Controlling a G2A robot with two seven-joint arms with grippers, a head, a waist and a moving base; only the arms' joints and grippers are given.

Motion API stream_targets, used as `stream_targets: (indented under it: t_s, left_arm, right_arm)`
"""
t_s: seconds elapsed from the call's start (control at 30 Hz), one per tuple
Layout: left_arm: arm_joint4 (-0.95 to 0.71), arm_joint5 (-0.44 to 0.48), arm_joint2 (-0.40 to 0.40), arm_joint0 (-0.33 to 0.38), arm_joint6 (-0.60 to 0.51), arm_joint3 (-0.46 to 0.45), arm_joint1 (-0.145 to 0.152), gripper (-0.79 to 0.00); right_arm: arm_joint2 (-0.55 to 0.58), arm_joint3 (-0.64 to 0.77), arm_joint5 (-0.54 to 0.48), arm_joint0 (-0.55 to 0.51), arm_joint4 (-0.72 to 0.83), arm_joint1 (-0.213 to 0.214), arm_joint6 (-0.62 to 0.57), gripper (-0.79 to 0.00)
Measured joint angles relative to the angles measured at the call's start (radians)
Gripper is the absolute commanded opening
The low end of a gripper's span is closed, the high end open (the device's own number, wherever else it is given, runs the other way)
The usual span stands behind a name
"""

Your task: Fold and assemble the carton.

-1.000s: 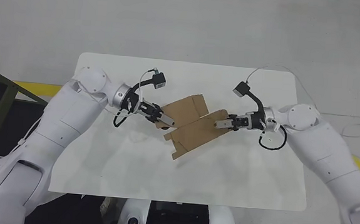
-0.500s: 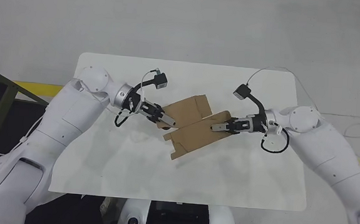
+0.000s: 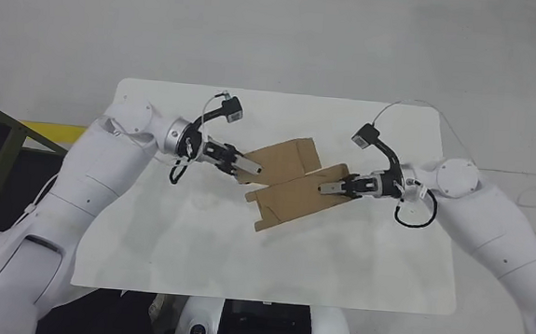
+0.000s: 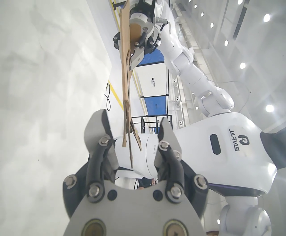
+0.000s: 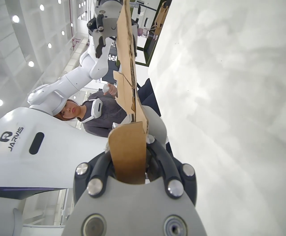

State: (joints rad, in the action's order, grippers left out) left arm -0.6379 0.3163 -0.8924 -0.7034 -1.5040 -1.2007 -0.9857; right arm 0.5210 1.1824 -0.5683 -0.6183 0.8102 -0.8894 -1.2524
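1. The carton [image 3: 289, 201] is flat and not yet opened out. It hangs in the air with the table [image 3: 150, 243] beneath it.
2. The right gripper [image 3: 321, 188] is clamped on a flap at one end of the carton, and that looks like the only firm hold. A single pinch on a thin flap lets the carton swing or droop about that spot. The flap can also crease or tear where it joins the body.
3. The left gripper [image 4: 131, 118] sits at the opposite end of the carton with its fingers spread wide. The carton's edge runs between them and touches neither, so this hand carries nothing.
4. At that edge the board layers gape slightly. If the left gripper closes here, it may trap every layer together and press the carton flat instead of opening it. It may also catch just one layer, which then slips out.
5. A finger that meets the edge first pushes it sideways. The carton then twists against the right gripper's clamp, which could loosen that clamp.
6. Once both hands hold the carton, pulling or turning out of step is the main hazard. The board may buckle off its score lines, or a panel may fold the wrong way.
7. If the right gripper lets go before the left one bites, the carton drops onto the table beneath it.
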Motion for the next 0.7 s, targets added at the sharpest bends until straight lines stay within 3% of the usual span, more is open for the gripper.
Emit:
stream_targets:
  t_s: [0.3, 0.47, 0.7]
  left_arm:
    - [-0.113, 0.030, -0.056, -0.058, 0.067, 0.036, 0.000, 0.000]
    - [-0.127, 0.049, -0.066, -0.078, 0.109, 0.049, -0.005, 0.000]
    - [-0.042, 0.080, -0.109, -0.120, 0.247, 0.023, 0.002, 0.000]
  right_arm:
    - [0.025, -0.048, 0.053, -0.060, 0.077, -0.013, -0.038, -0.785]
    - [0.052, -0.017, 0.074, -0.104, 0.061, -0.016, 0.079, -0.785]
    - [0.140, 0.113, 0.125, -0.182, -0.068, 0.018, 0.279, -0.785]
